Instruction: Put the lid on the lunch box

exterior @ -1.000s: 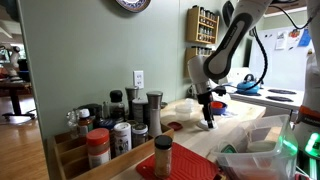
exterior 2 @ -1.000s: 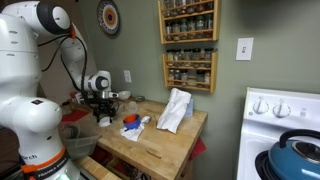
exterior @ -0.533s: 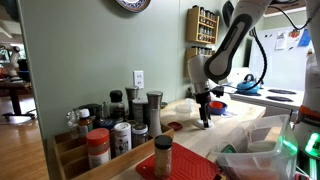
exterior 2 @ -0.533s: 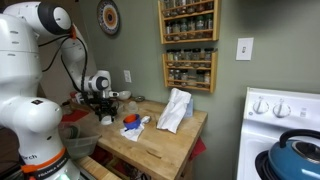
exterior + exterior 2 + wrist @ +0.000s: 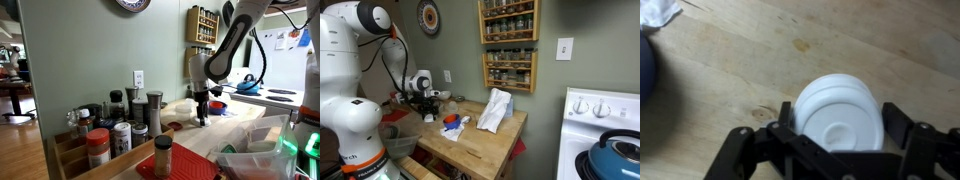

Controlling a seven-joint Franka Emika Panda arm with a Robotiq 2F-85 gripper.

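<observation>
In the wrist view the white round lid [image 5: 840, 122] sits between my gripper's [image 5: 838, 120] two black fingers, which are at its left and right edges. Just behind and below it the rim of the whitish round lunch box [image 5: 830, 84] shows, shifted a little up and to the left of the lid. Both lie over the light wooden table [image 5: 730, 70]. In both exterior views the gripper [image 5: 203, 114] [image 5: 427, 114] points down just above the tabletop; the white lid can be made out under its fingers there.
A red round disc [image 5: 173, 126] lies near the gripper. A red-and-blue object [image 5: 450, 122] and a white cloth [image 5: 495, 108] lie on the wooden table [image 5: 480, 148]. Spice jars [image 5: 110, 135] crowd one end. A blue kettle [image 5: 616, 155] stands on the stove.
In the exterior view the gripper has shifted a little sideways above the table. The white lid has moved along with it. Nothing else has moved.
</observation>
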